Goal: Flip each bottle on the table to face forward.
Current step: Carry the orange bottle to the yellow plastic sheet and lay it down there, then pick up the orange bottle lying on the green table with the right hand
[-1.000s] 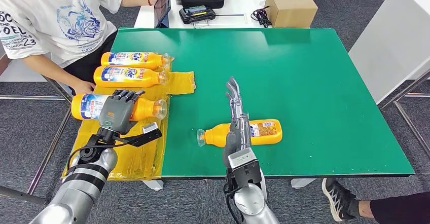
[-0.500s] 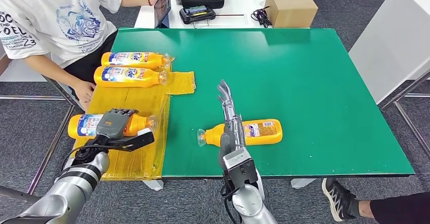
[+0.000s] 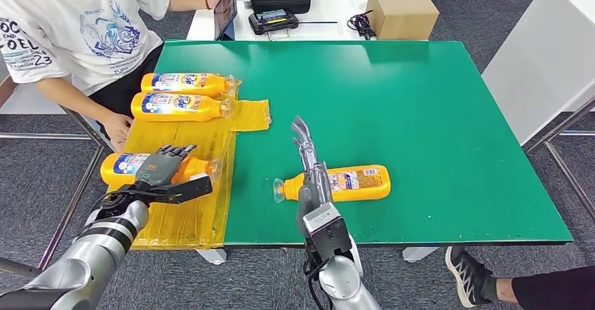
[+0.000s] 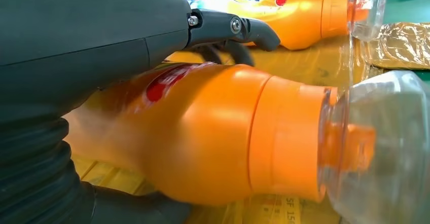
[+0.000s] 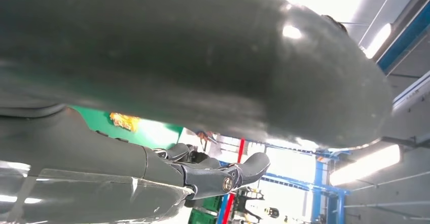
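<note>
On the yellow sheet, the left hand is open over a bottle, while the right hand, fingers straight and empty, hovers over another bottle.

Bottles orange w/ clear caps, labels blue-white-red. Surface green. Plastic sheet yellow. Left hand grey, dark fingers. Box brown. Person's shirt white w/ blue print.

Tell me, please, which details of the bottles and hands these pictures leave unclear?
- Bottle under the left hand: head view, label partly hidden by the left hand; left wrist view, its base is behind the hand.
- Green-mat bottle: middle crossed by the right hand; label print too small to read.
- Right wrist view: the hand's cover blocks the table.
</note>
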{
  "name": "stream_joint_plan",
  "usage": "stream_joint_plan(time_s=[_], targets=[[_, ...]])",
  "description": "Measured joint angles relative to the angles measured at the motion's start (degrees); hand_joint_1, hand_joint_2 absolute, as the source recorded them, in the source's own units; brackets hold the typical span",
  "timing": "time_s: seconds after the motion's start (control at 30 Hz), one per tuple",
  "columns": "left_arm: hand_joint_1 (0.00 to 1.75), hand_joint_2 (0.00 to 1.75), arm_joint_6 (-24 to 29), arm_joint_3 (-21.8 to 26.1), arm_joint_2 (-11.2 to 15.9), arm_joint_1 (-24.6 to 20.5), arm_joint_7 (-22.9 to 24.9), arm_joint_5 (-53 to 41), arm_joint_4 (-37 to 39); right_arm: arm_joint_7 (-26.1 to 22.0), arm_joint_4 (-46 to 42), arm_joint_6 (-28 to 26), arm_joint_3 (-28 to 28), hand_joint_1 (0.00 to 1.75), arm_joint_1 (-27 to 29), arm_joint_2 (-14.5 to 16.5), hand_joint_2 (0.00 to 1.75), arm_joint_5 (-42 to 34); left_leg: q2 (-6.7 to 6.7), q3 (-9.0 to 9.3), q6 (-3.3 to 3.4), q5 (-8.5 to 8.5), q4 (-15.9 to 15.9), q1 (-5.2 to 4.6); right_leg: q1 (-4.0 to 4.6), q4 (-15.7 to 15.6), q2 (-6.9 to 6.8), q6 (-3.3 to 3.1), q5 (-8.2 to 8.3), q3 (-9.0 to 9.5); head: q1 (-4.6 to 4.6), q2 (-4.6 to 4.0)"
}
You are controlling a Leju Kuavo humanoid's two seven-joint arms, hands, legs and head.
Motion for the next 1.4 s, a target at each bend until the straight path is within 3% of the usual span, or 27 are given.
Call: stream_joint_plan(time_s=[0.07,0.27,0.53,0.8,0.87,0.93,1.07,1.1,1.23,1.37,1.4], targets=[[0.0,0.0,-1.17,0.01,0.01,-0.14,-0.36,0.68,0.13,0.0,0.19,0.07,-0.01,0.0,-0.01,0.0,0.0,-0.03,-0.01,0.02,0.0,0.0,0.0,0.0,0.0,0.0,0.0,0.0,0.0,0.03,0.0,0.0],[0.0,0.0,-11.91,0.13,0.55,-0.63,-2.79,6.76,0.42,0.07,1.09,1.01,-0.23,0.0,-0.22,0.15,0.0,-0.47,-0.14,0.27,-0.01,-0.01,-0.03,0.0,0.0,-0.01,-0.09,-0.03,-0.04,0.34,-0.01,0.0],[0.0,0.0,-28.66,2.83,3.16,-0.82,-9.76,19.46,0.78,-0.16,4.04,2.01,-0.26,0.0,-1.7,0.49,0.0,-1.41,-0.26,0.87,-0.03,-0.04,-0.08,0.0,0.0,-0.02,-0.11,-0.11,-0.14,0.94,-0.01,0.0],[0.0,0.0,-29.84,5.33,3.41,0.87,-13.82,27.9,0.31,-0.52,5.85,1.72,-0.26,0.0,-2.12,0.89,0.0,-1.59,-0.24,0.95,-0.03,-0.03,-0.07,-0.01,0.0,-0.02,-0.1,-0.12,-0.12,0.97,-0.01,0.0],[0.0,0.0,-27.33,6.03,2.94,1.46,-15.26,30.51,-0.19,-0.52,6.14,1.37,-0.26,0.0,-2.12,0.92,0.0,-1.47,-0.22,0.94,-0.03,-0.03,-0.06,-0.01,0.0,-0.02,-0.1,-0.11,-0.12,0.93,-0.01,0.0],[0.0,0.0,-20.17,6.75,1.82,2.36,-16.29,32.67,-1.22,-0.39,6.37,0.84,-0.23,0.0,-2.12,0.93,0.0,-1.12,-0.23,0.89,-0.02,-0.02,-0.06,0.0,0.0,-0.03,-0.11,-0.11,-0.11,0.85,-0.01,0.0],[0.0,0.0,9.59,7.48,-1.82,4.48,-19.01,34.11,-3.93,0.26,6.76,-0.17,0.19,0.0,-2.12,1.14,0.0,-0.33,-0.17,0.53,-0.02,0.03,-0.03,0.0,0.0,-0.02,-0.09,-0.09,-0.04,0.52,0.02,0.0],[0.0,0.0,14.54,7.5,-2.73,4.75,-19.87,34.65,-4.67,0.33,6.93,-0.37,0.38,0.0,-2.14,1.15,0.0,-0.28,-0.16,0.46,-0.01,0.04,-0.03,0.0,0.0,-0.01,-0.09,-0.09,-0.03,0.46,0.02,0.0],[0.0,0.0,22.7,7.58,-5.23,6.56,-20.75,39.26,-8.82,0.34,7.75,-1.51,1.3,0.0,-2.35,1.1,0.0,-0.19,-0.12,0.31,-0.01,0.05,-0.02,-0.01,0.0,-0.01,-0.09,-0.08,-0.03,0.31,0.01,0.0],[0.0,0.0,23.99,7.97,-6.81,8.74,-20.78,44.64,-14.21,0.71,7.88,-2.78,1.54,0.0,-2.37,0.94,1.75,1.25,-0.09,0.07,-0.01,0.04,-0.01,0.0,0.01,-0.01,-0.09,-0.07,-0.03,0.04,0.01,0.0],[0.0,0.44,24.04,8.15,-7.07,9.12,-20.78,45.88,-15.35,1.02,7.88,-3.01,1.56,0.0,-2.37,0.83,1.75,1.83,-0.09,0.04,-0.01,0.04,-0.01,0.0,0.01,-0.01,-0.09,-0.07,-0.03,0.01,0.01,0.0]])
